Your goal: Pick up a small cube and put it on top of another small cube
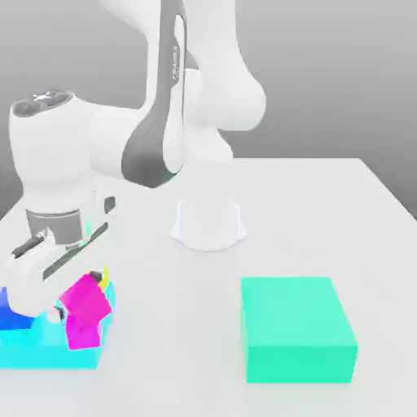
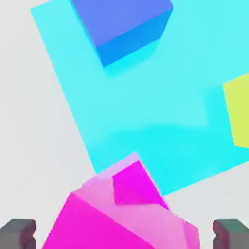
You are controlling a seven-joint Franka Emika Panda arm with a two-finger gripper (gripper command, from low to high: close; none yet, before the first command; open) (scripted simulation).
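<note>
Tool point(image 1: 49, 281) at exterior view's left, over cyan slab point(image 1: 37, 346); fingers point(image 2: 18, 232) spread wide, nothing held. Pink cube point(image 1: 88, 299) sits tilted on violet cube point(image 1: 80, 331), touching it, both at slab edge. Blue cube point(image 1: 10, 313) and yellow cube point(image 1: 103, 278) on slab. Teal block point(image 1: 297, 330) well apart on bench point(image 1: 326, 204).

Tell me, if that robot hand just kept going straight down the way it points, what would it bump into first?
Most likely the hot-pink cube, which sits between the open fingers of the hand, atop the violet-magenta cube. Depth is hard to judge.
</note>
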